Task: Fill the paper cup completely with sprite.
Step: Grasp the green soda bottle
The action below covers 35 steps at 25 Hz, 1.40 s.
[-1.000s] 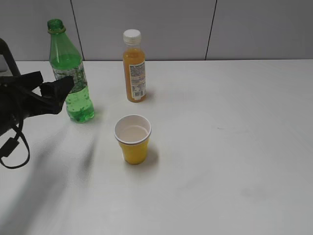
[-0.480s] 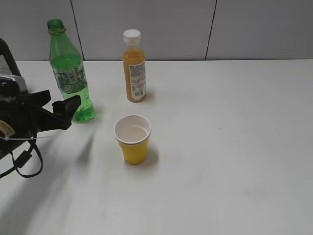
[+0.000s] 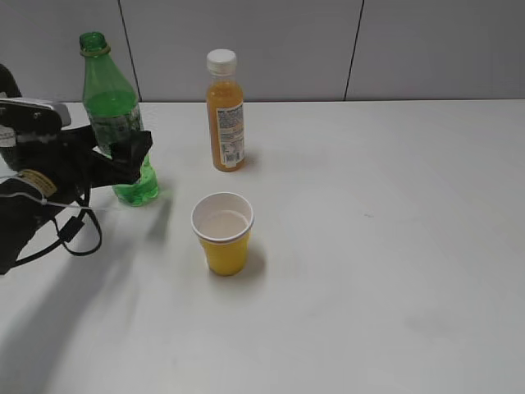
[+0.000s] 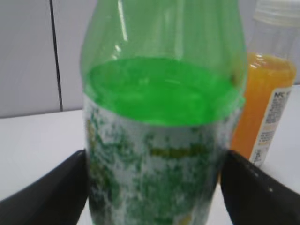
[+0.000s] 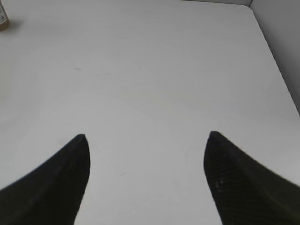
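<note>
Our left gripper [image 3: 135,156] reaches in from the left of the exterior view, its black fingers spread wide around the lower part of the sprite bottle [image 3: 115,115]. We cannot tell from this angle whether the fingers touch the plastic. This tall green bottle stands upright with a green cap on its neck, at the back left of the white table [image 3: 394,246], close to the grey wall [image 3: 287,49]. Green-tinted liquid fills it to about its shoulder. Beside it to the right, apart from it, we see the orange juice bottle [image 3: 225,115], upright with a white cap. The paper cup [image 3: 223,233] stands upright nearer the front, in front of the orange juice bottle, well apart from both bottles. Its white inside looks empty. Our right gripper does not show in this view.

From the left wrist camera we look straight at the sprite bottle [image 4: 161,140], which fills most of the picture. Its green-white label sits between our two dark fingers [image 4: 51,197], one at each lower corner. The left gripper [image 4: 157,197] stands wide, with the bottle between its jaws; the fingers lie just beside the label, and we cannot tell if they press on it. The orange juice bottle [image 4: 265,103] stands behind to the right.

From the right wrist camera we see our right gripper [image 5: 145,187] spread wide over bare table [image 5: 150,70], with nothing between its dark fingers [image 5: 47,187].
</note>
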Tool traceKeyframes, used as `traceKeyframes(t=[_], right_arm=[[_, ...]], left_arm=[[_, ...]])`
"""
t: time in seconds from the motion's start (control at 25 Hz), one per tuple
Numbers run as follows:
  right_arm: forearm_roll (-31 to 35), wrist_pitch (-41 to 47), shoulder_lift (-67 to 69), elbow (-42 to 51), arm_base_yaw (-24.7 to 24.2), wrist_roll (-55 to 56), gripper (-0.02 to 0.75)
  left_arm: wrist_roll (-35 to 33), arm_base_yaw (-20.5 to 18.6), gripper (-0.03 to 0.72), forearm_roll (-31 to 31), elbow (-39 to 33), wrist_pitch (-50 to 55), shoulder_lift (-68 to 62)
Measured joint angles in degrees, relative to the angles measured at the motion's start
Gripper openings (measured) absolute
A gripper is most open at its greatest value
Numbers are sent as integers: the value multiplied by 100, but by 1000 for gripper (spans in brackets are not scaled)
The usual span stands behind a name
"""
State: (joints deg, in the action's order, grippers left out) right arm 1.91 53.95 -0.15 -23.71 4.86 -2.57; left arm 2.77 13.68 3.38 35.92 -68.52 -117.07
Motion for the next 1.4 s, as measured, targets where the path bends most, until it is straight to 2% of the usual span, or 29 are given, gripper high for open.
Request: traceKeyframes(t=[0.24, 0.44, 0.64, 0.96, 1.24, 1.4], right_arm=[[0, 0, 0, 0, 0, 0, 585], [0, 0, 0, 0, 0, 0, 585], [0, 0, 0, 0, 0, 0, 585], [0, 0, 0, 0, 0, -5, 585], [0, 0, 0, 0, 0, -5, 585], [0, 0, 0, 0, 0, -5, 587]], left_arm=[[-5, 0, 668, 61, 715, 290, -433], [-5, 0, 663, 85, 959, 392, -588], [-5, 0, 627, 85, 977, 397, -652], [-5, 0, 446, 91, 982, 247, -690], [-91, 0, 446, 112, 952, 208, -692], [-240, 0, 446, -72, 752, 183, -561]])
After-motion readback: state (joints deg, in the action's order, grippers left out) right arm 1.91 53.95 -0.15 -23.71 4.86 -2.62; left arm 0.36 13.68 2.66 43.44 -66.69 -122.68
